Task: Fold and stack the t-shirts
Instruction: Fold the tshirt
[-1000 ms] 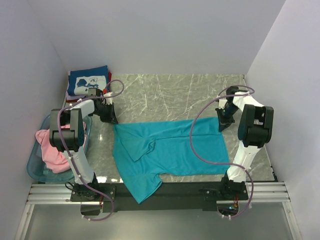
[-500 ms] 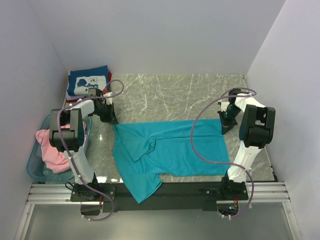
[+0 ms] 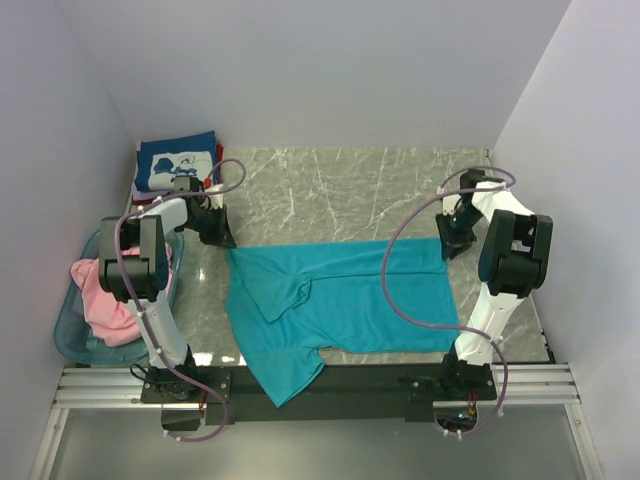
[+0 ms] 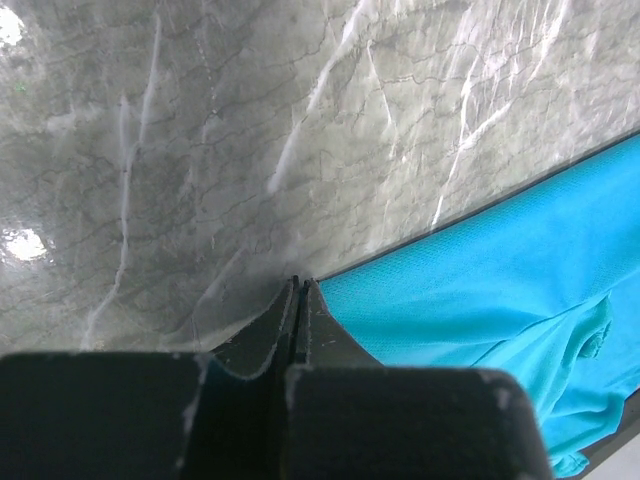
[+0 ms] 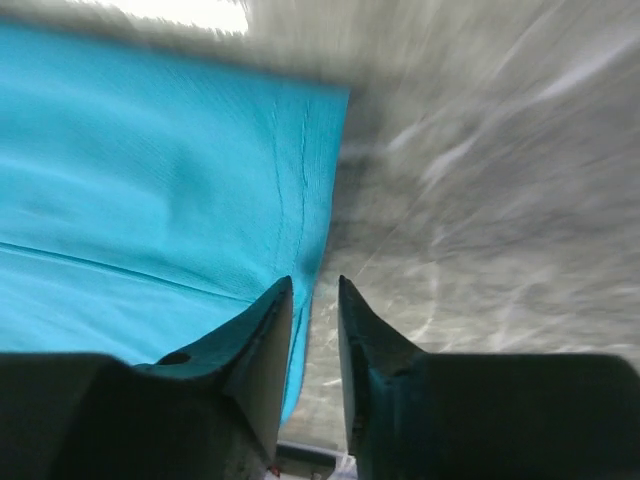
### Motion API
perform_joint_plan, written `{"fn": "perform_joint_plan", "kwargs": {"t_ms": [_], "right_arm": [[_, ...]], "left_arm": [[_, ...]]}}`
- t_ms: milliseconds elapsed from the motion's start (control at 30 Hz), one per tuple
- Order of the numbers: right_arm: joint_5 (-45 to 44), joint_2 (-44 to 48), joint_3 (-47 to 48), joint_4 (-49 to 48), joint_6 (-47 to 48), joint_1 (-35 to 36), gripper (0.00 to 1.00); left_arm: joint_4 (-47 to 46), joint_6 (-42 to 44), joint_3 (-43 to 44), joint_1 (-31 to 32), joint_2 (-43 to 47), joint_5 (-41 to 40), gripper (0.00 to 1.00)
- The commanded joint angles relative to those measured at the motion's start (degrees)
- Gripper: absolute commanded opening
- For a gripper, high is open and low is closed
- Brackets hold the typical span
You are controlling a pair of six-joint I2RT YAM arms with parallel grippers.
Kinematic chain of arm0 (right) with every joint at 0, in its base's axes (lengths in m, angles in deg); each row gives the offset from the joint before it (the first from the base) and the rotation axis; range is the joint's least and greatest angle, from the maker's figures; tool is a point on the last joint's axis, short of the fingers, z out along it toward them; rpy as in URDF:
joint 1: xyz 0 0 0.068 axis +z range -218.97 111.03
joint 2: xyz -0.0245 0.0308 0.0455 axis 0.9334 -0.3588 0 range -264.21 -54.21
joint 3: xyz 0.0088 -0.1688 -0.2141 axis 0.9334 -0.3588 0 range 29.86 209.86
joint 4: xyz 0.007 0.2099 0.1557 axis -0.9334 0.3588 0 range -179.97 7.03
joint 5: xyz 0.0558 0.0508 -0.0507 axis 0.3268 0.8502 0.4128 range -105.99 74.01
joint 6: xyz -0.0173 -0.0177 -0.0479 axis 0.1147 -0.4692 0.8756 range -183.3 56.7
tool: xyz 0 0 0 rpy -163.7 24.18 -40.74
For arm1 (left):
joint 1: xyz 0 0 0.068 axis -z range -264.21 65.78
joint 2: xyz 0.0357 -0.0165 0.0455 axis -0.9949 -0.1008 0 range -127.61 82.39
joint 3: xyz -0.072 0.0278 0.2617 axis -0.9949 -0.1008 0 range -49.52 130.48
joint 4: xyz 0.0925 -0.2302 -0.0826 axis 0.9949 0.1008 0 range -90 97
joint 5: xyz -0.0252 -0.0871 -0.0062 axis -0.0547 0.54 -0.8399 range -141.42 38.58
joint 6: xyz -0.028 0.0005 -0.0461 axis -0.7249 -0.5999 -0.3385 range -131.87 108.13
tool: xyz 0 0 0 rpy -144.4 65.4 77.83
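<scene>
The teal t-shirt (image 3: 340, 300) lies spread flat in the middle of the table, one sleeve hanging over the front edge. My left gripper (image 3: 222, 238) sits at the shirt's back left corner. In the left wrist view its jaws (image 4: 298, 282) are pressed together with no cloth visible between them, just beside the teal edge (image 4: 500, 270). My right gripper (image 3: 452, 243) is at the back right corner. In the right wrist view it (image 5: 315, 283) is slightly open over the teal hem (image 5: 150, 170). The navy t-shirt (image 3: 178, 163) lies folded on the red one (image 3: 218, 153) at the back left. The pink t-shirt (image 3: 100, 300) is in the basket.
A translucent light-blue basket (image 3: 68, 338) stands left of the table by the left arm. White walls close in on the left, back and right. Marble tabletop (image 3: 340, 190) shows behind the teal shirt. A metal rail (image 3: 320, 385) runs along the front.
My right gripper has shifted slightly right and toward the back at the shirt's corner. The left gripper and the teal shirt have barely moved.
</scene>
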Motion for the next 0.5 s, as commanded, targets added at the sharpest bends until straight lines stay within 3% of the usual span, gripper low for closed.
{"fn": "perform_joint_plan", "kwargs": {"t_ms": [0, 133, 167, 200, 233, 267, 333, 367, 467], "right_arm": [[2.75, 3.61, 6.31, -0.88, 1.35, 0.18, 0.34], [5.65, 3.35, 10.71, 1.4, 2.93, 1.93, 0.34], [5.92, 3.17, 11.06, 1.75, 3.19, 2.37, 0.34], [6.62, 3.26, 11.16, 2.45, 4.15, 3.33, 0.34], [6.63, 3.35, 10.9, 2.37, 4.25, 3.87, 0.34], [6.45, 3.78, 10.37, 2.28, 4.95, 4.48, 0.34], [4.71, 4.05, 8.88, 1.32, 5.48, 6.32, 0.35], [3.22, 4.49, 8.26, 0.62, 6.09, 8.07, 0.36], [1.19, 5.19, 6.41, -2.02, 6.53, 11.5, 0.36]], "left_arm": [[2.62, 2.6, 2.35, 0.46, -2.56, -1.77, 0.01], [3.06, 3.13, 4.2, 0.37, -1.96, -0.2, 0.01], [3.06, 3.39, 4.46, 0.37, -1.52, 0.33, 0.06], [3.15, 3.57, 4.81, 0.37, -0.38, 0.95, 0.22], [3.58, 3.57, 4.99, 0.37, 0.24, 1.65, 0.23], [3.85, 3.83, 4.99, 0.37, 1.03, 2.26, 0.37], [3.24, 3.48, 3.24, 0.46, 3.93, 2.01, 0.49], [3.15, 3.31, 2.63, 0.55, 4.72, 1.57, 0.63], [4.2, 3.65, 1.13, 0.72, 6.31, 0.43, 0.61]]}}
